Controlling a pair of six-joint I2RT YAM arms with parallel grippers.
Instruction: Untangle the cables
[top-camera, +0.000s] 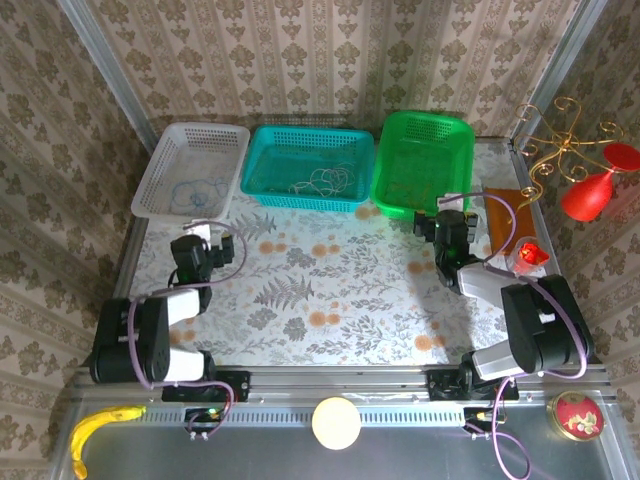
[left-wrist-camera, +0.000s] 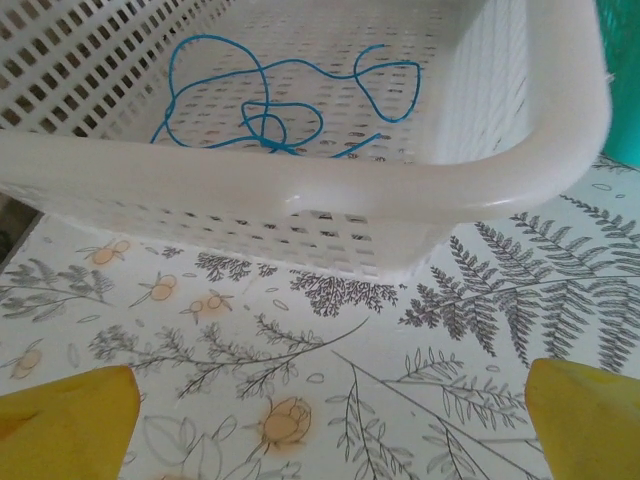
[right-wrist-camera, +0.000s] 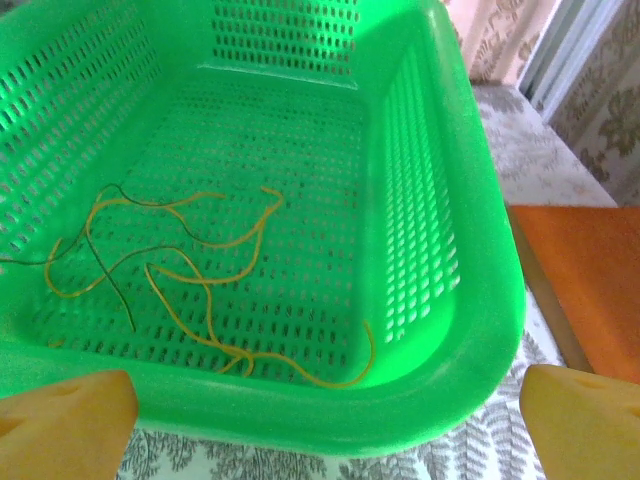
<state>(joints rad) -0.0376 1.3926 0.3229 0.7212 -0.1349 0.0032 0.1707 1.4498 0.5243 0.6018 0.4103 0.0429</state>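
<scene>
1. A white perforated plastic basket (top-camera: 190, 170) is sitting at the far left corner of the fern-patterned counter (top-camera: 330, 300). A thin blue wire (left-wrist-camera: 270, 100) is lying in loose loops on its floor.
2. A teal perforated plastic basket (top-camera: 308, 150) is standing just beside it, at the middle of the counter's far edge. A thin white wire (top-camera: 325, 182) is lying coiled inside it.
3. A bright green perforated plastic basket (top-camera: 422, 150) is resting toward the far right corner. A thin yellowish wire (right-wrist-camera: 200, 270) is sprawling across its floor in open curves.
4. The left hand (top-camera: 198, 236) is hovering over the bare counter, facing the side of the white basket that is turned toward the counter's near edge. Its yellow fingers (left-wrist-camera: 65, 425) are spread wide apart and are gripping nothing.
5. The right hand (top-camera: 452, 210) is facing the rounded rim of the green basket. Its yellow fingers (right-wrist-camera: 60, 425) are likewise standing wide apart, with nothing between them.
6. The three wires are lying well apart from one another, each in its own basket, and neither hand is touching any of them.
</scene>
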